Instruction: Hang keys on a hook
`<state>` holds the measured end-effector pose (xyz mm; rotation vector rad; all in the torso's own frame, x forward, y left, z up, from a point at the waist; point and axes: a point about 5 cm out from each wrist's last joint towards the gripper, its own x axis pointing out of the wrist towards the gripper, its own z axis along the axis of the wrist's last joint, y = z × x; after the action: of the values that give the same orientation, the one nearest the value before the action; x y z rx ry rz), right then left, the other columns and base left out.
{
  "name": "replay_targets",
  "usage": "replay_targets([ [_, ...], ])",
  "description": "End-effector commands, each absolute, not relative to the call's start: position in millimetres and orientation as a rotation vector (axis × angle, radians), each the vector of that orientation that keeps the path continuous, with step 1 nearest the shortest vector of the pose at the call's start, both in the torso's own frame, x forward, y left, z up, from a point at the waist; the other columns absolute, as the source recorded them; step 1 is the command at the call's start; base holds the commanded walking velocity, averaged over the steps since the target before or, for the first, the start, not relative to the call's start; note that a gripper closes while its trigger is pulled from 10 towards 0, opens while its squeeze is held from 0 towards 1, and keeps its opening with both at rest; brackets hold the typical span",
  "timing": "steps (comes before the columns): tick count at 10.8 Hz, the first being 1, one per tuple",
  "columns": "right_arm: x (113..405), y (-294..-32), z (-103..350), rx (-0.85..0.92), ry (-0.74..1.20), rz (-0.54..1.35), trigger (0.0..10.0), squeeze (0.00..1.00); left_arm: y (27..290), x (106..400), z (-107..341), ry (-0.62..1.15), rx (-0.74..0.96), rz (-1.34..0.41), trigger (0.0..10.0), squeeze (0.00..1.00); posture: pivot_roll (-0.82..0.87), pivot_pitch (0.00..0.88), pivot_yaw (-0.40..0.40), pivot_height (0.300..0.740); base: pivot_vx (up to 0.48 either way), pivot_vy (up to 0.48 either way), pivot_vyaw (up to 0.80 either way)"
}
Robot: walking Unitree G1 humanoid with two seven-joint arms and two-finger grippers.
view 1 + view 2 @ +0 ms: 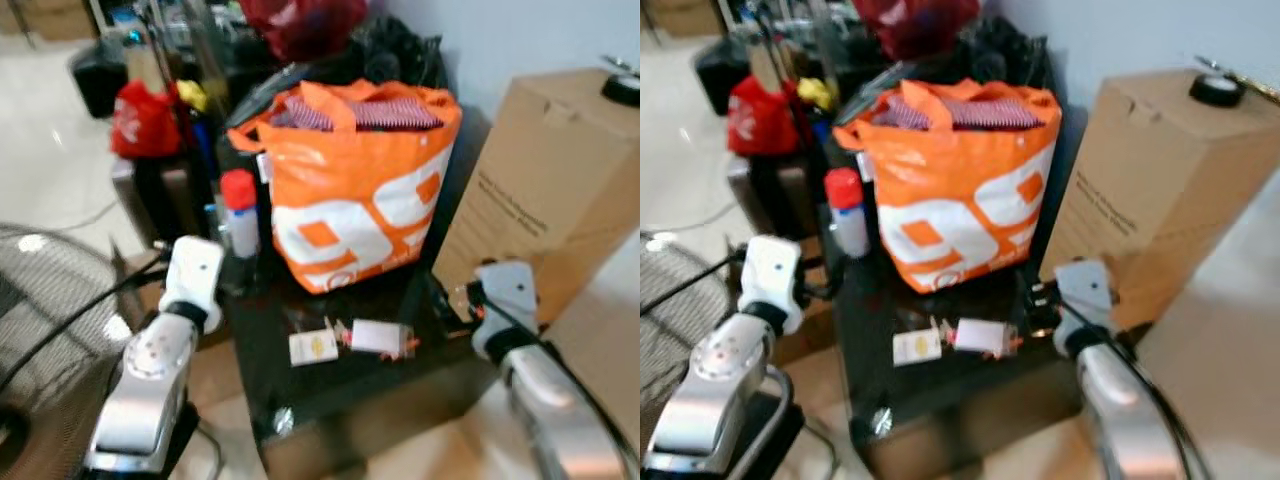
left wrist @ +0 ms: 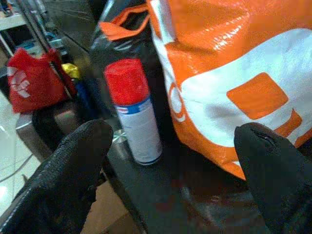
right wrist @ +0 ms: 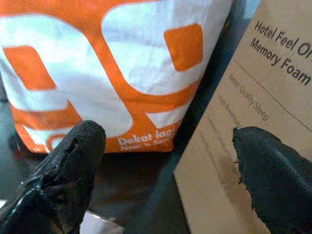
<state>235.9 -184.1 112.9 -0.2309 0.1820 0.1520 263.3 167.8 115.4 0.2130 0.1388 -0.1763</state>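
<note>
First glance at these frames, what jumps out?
The big orange-and-white bag stuffed with striped fabric, standing at the back of the dark table. Beside it on the robot's left stands a red-capped spray can, and a tall cardboard box rises to the right. Both the left gripper and right gripper are open and empty near the table edges.

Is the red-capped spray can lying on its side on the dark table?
No, the spray can stands upright on the table beside the orange bag.
</note>
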Motion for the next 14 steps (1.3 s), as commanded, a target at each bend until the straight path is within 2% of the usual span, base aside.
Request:
replay_targets([
  [1, 235.2, -187.4, 103.0, -0.233, 0.248, 0.183, 10.0, 0.0, 164.1, 262.7, 108.5, 0.17, 0.245, -0.227, 10.0, 0.0, -0.16, 0.0, 0.005, 0.74, 0.0, 0.0, 0.0],
  [2, 235.6, -188.3, 98.9, -0.239, 0.268, 0.2, 10.0, 0.0, 165.3, 262.0, 103.7, 0.188, 0.275, -0.255, 10.0, 0.0, -0.16, 0.0, 0.007, 0.74, 0.0, 0.0, 0.0],
  [3, 237.6, -189.1, 91.9, -0.224, 0.303, 0.222, 10.0, 0.33, 167.4, 261.1, 97.6, 0.211, 0.3, -0.291, 10.0, 0.0, -0.16, 0.0, 0.008, 0.74, 0.0, 0.0, 0.0],
  [4, 241.6, -188.9, 82.8, -0.222, 0.343, 0.262, 10.0, 1.0, 168.2, 261.4, 91.5, 0.227, 0.333, -0.336, 10.0, 0.0, -0.16, 0.0, 0.007, 0.74, 0.0, 0.0, 0.0],
  [6, 242.8, -184.2, 76.3, -0.251, 0.351, 0.289, 10.0, 1.0, 166.3, 264.7, 87.5, 0.228, 0.286, -0.319, 10.0, 0.0, -0.17, 0.003, 0.014, 0.74, 0.0, 0.0, 0.0],
  [9, 236.5, -176.7, 76.5, -0.209, 0.329, 0.309, 10.0, 1.0, 155.4, 261.6, 83.2, 0.205, 0.234, -0.31, 10.0, 0.0, -0.17, 0.006, 0.017, 0.74, 0.0, -0.431, 0.73],
  [11, 237.8, -178.5, 75.4, -0.239, 0.333, 0.307, 10.0, 1.0, 153.4, 260.6, 81.3, 0.204, 0.254, -0.326, 10.0, 0.0, -0.17, 0.005, 0.013, 0.74, 0.0, -0.452, 0.0],
  [12, 239.3, -177.7, 77.2, -0.237, 0.319, 0.314, 10.0, 1.0, 154.4, 259.7, 80.4, 0.203, 0.259, -0.321, 10.0, 0.0, -0.17, 0.004, 0.01, 0.74, 0.0, 0.0, 0.0],
  [13, 239.2, -174.7, 78.3, -0.237, 0.31, 0.329, 10.0, 0.02, 158.5, 257.7, 78.4, 0.214, 0.256, -0.299, 10.0, 0.0, -0.17, 0.0, 0.007, 0.74, 0.0, 0.0, 0.0],
  [14, 238.8, -172.0, 78.7, -0.224, 0.308, 0.341, 10.0, 0.0, 161.0, 255.4, 77.3, 0.212, 0.259, -0.295, 10.0, 0.0, -0.16, 0.0, 0.005, 0.74, 0.0, 0.0, 0.0],
])
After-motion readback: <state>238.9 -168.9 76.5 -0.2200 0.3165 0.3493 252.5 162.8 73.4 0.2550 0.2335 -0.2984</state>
